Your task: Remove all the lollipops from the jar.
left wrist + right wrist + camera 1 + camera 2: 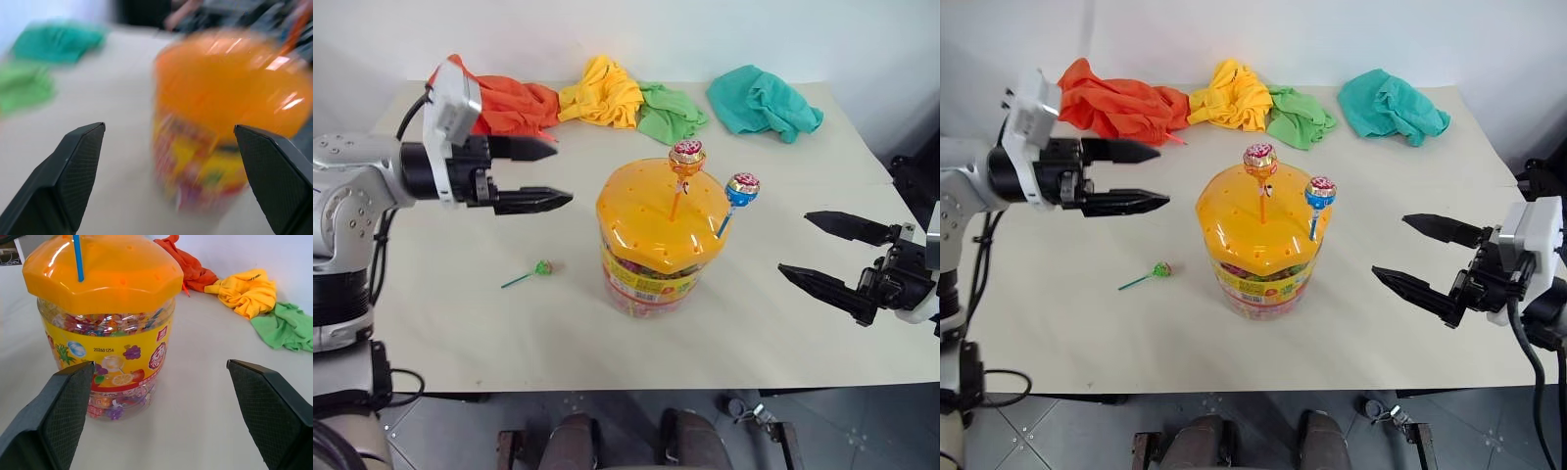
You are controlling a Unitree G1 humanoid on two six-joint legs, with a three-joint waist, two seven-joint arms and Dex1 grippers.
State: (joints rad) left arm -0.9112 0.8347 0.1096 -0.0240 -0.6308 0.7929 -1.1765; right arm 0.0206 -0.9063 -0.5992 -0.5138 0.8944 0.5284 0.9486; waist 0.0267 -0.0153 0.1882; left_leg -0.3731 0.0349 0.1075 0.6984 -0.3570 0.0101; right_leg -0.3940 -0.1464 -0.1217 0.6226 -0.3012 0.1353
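The jar [648,245] is standing upright near the middle of the pale bench [460,313], its domed orange lid [646,211] dotted with small holes and sitting on top of the clear tub. Through the clear wall, above and below the yellow-red label [110,360], a mass of colourfully wrapped sweets is showing, filling the tub. Two lollipops are standing in holes of the lid: one with a pink-and-orange wrapped head on an orange stick [686,157] near the lid's top, and one with a blue wrapped head on a blue stick [741,188] at the lid's right edge. A third lollipop, on a green stick [536,271], is lying flat on the bench to the left of the jar, apart from it.

The left gripper [543,174] is hovering above the bench to the left of the jar, pointing toward it, its two black fingers spread wide and holding nothing. The right gripper [1425,257] is waiting to the right of the jar, also aimed at it, its fingers likewise wide apart and empty.

Along the far edge of the bench, four crumpled cloths are lying in a row: an orange cloth [504,103], a yellow cloth [602,93], a light green cloth [668,113] and, set apart to the right, a teal cloth [764,101].
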